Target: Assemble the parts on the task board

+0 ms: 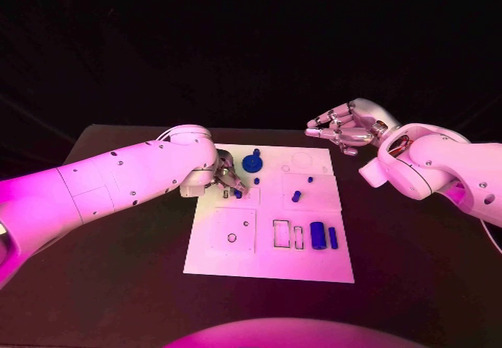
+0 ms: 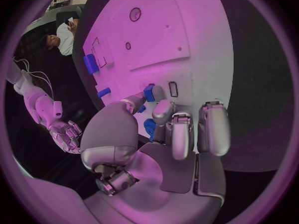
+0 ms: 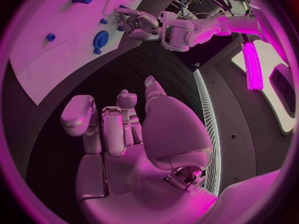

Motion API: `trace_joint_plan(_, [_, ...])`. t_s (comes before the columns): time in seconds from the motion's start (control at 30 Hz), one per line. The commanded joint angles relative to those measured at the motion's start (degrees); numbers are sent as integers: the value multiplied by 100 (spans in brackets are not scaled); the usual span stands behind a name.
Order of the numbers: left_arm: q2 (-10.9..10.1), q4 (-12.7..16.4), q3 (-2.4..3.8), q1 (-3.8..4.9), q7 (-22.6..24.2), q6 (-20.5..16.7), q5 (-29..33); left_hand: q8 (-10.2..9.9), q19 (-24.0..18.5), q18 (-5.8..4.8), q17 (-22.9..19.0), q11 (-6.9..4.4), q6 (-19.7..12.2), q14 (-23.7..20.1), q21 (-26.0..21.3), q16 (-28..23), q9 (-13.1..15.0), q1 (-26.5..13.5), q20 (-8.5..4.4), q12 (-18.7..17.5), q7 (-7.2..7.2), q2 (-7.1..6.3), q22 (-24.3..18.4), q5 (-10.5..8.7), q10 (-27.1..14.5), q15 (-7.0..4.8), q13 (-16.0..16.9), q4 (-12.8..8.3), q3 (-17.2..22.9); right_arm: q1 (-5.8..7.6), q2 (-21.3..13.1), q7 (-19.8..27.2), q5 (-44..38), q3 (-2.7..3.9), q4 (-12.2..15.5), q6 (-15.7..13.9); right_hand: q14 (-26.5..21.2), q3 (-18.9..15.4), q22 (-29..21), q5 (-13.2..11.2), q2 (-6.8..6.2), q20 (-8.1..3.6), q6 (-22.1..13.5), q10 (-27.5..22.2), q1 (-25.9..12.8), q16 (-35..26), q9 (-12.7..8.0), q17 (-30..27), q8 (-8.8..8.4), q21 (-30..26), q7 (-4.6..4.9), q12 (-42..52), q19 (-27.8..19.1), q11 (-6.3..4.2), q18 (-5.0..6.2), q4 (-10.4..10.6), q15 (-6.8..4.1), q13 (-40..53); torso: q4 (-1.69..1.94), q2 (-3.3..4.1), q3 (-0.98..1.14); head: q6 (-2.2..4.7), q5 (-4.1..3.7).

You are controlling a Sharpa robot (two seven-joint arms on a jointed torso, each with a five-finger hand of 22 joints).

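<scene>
The white task board (image 1: 270, 254) lies mid-table. My left hand (image 1: 224, 179) is low over the board's left edge. In the left wrist view its thumb and a finger pinch a small blue part (image 2: 149, 92) beside a narrow rectangular slot (image 2: 173, 88). A blue gear (image 1: 252, 162) stands just beyond that hand. Small blue pegs (image 1: 296, 196) stand mid-board, and two blue cylinders (image 1: 318, 235) lie by the right edge. My right hand (image 1: 343, 127) hovers above the board's far right corner, fingers loosely curled and palm (image 3: 124, 134) empty.
Empty outlined recesses (image 1: 282, 233) and a small round hole (image 1: 231, 237) mark the near half of the board. Bare black table (image 1: 418, 254) surrounds the board on every side.
</scene>
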Motion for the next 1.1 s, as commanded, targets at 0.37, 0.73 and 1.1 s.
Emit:
trace_joint_plan(0.37, [-34, 77, -55, -95, -41, 75, 85, 42, 285, -106, 1509, -43, 44, 584, 35, 14, 18, -88, -50, -34, -5, 54, 463, -28, 33, -49, -39, 181, -369, -4, 2, 17, -8, -1, -11, 77, 269, -99, -17, 15, 27, -3, -19, -47, -48, -43, -6, -5, 34, -48, -22, -7, -45, 1, 40, 44, 10, -9, -3, 1, -2, -3, 2])
trace_joint_plan(0.73, [-199, 289, 80, -77, -20, -88, 115, 38, 262, -88, 1509, -46, 29, 584, -35, 14, 20, -98, -57, -64, -5, 39, 397, -28, 20, -55, -81, 295, -630, -4, 7, 18, -8, -2, -36, 73, 269, -128, -17, 13, 36, -2, -20, -49, -61, -46, -6, -8, 37, -49, -22, -5, -43, 2, 40, 66, 11, -12, 2, -1, -3, 15, 4])
trace_joint_plan(1.1, [-458, 407, 372, 373, 34, -9, 529, -318, 63, 34, 1509, 115, -396, 584, -581, 14, -169, 142, 36, -488, 186, 153, -134, -28, -424, 68, -607, 353, -1478, -20, 68, 12, 0, -13, -124, 78, 270, -215, -24, 240, 90, -4, -28, -60, -24, -56, -6, -10, 51, -59, -22, 3, -37, -2, 40, 112, 10, -22, -1, 0, -1, 79, 24])
